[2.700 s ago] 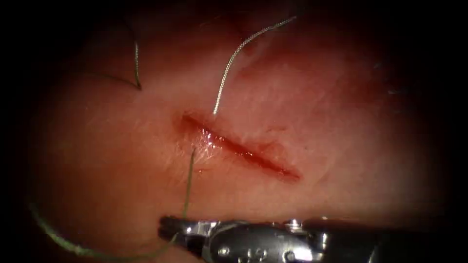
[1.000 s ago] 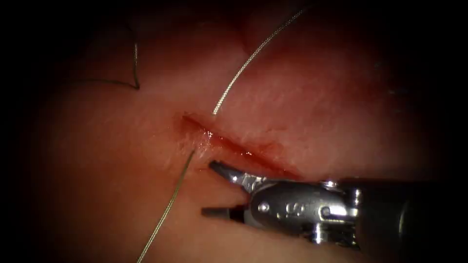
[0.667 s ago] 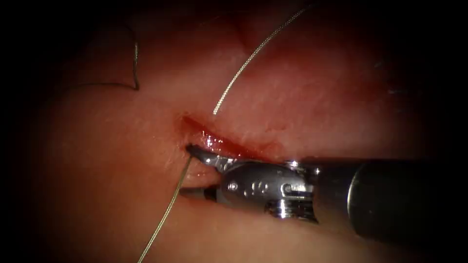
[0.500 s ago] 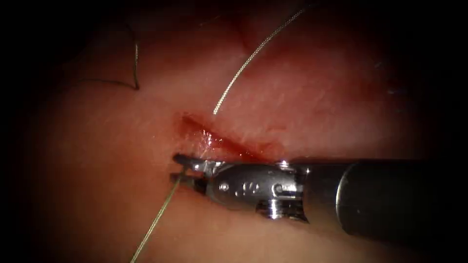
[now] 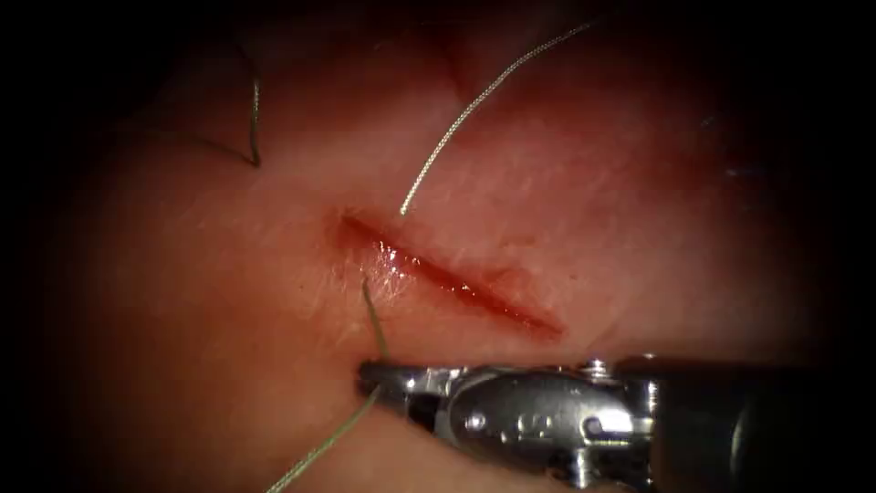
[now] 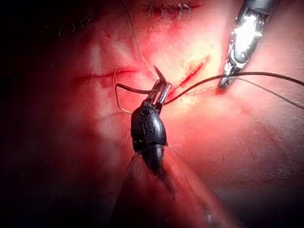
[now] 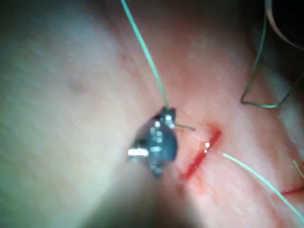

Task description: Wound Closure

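The cut (image 5: pixel 456 288) runs slantwise across the tissue (image 5: pixel 620 201), wet with red fluid. Thread (image 5: pixel 372 319) comes out of the tissue just left of the cut, and my right tool (image 5: pixel 370 374) is shut on it below the cut. From there it trails down and to the left. A second strand (image 5: pixel 474 100) leaves the cut's right side and rises away. In the right wrist view the right tool (image 7: pixel 167 114) grips the thread (image 7: pixel 142 47) beside the cut (image 7: pixel 202 156). My left tool (image 6: pixel 160 90) is shut on the needle (image 6: pixel 157 72), held above the tissue with its point past the jaws.
A kinked stretch of thread (image 5: pixel 255 119) lies on the tissue far to the cut's left. Older stitched cuts (image 6: pixel 166 8) sit beyond the open one in the left wrist view, where the right tool (image 6: pixel 244 38) also shows.
The right tool came up to the cut's left side with open jaws and shut on the thread. It then drew back down, so the thread now bends at its jaws.
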You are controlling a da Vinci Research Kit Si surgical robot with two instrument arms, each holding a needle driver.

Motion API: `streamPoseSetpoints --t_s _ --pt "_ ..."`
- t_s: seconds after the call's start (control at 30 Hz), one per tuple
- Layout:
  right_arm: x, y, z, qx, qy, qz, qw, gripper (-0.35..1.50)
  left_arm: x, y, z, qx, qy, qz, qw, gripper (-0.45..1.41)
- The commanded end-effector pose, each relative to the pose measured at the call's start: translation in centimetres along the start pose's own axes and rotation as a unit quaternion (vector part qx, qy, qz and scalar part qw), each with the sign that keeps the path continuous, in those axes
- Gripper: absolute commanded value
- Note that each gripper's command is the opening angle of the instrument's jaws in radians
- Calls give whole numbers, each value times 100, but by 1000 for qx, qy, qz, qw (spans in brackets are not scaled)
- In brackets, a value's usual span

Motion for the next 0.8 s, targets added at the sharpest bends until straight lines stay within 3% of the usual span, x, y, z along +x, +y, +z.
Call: streamPoseSetpoints --t_s 0.03,0.33,0.57,0.6,0.63,0.67,0.73,0.8 --pt "15 -21 1 6 6 0 1000 -35 -6 -4 5 0 1 1 1000 -45" --pt "88 -80 -22 64 40 -6 997 -35 -5 -3 5 0 1 1 1000 -45" --pt "121 -104 -37 118 101 13 988 -35 -5 -3 5 0 1 1 1000 -45" --pt "121 -103 -38 113 109 10 988 -15 -5 -3 5 0 1 1 1000 -45" --pt "119 -101 -39 92 112 9 989 44 -5 -3 5 0 1 1 1000 -45" --pt "116 -98 -41 69 110 10 992 91 -5 -3 5 0 1 1 1000 -45" --pt "107 -90 -43 33 105 17 994 120 -5 -3 5 0 1 1 1000 -45" --pt "93 -78 -51 26 105 24 994 121 -5 -3 5 0 1 1 1000 -45"
